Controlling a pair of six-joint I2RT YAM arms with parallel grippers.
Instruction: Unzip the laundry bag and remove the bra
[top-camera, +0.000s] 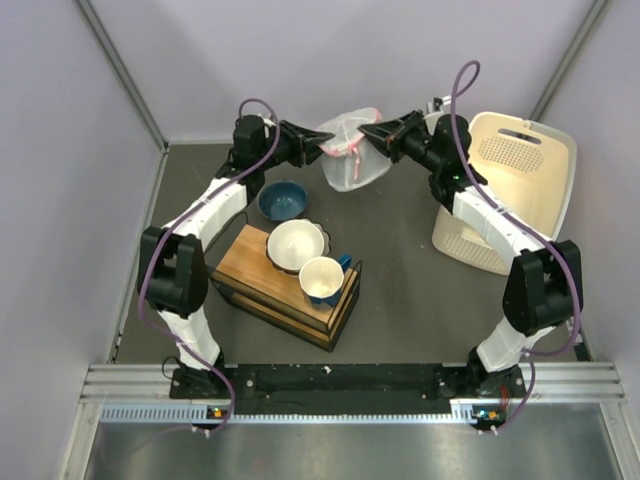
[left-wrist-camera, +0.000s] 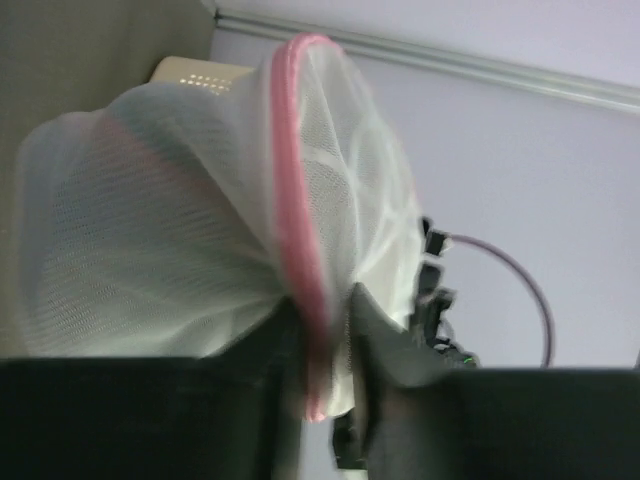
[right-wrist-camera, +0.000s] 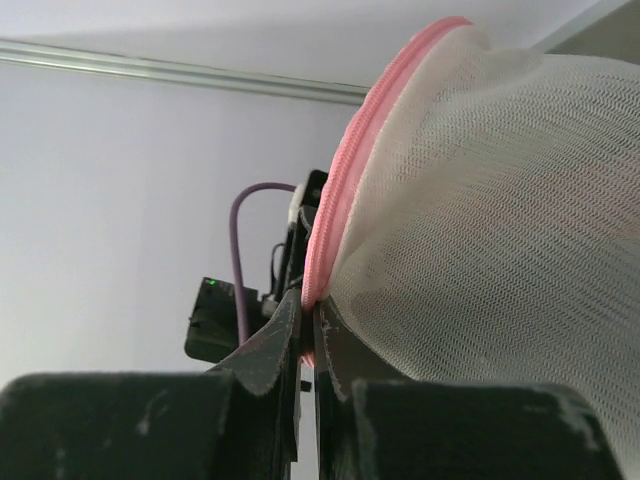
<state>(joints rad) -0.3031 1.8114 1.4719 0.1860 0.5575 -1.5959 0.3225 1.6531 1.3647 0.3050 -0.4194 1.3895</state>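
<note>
Hanging between the two arms at the far middle of the table, the laundry bag (top-camera: 352, 150) is looking light, soft and floppy, its mesh sagging wherever nothing is propping it. The firmest place to hold, I am judging, is the pink zipper trim (left-wrist-camera: 290, 200), which is looking stiffer than the netting; the mesh itself is likely to slip or snag. The bra is not showing through clearly enough for me to pick out. The left claw (top-camera: 322, 147) is pinching the trim and a fold of mesh from the left, and the right claw (top-camera: 365, 135) is clamping tight on the trim from the right, so the bag is stretching between them. To the right a cream basket (top-camera: 520, 160) is standing; nearer, a blue bowl (top-camera: 283, 200) is sitting beside a wooden rack (top-camera: 245, 262)
</note>
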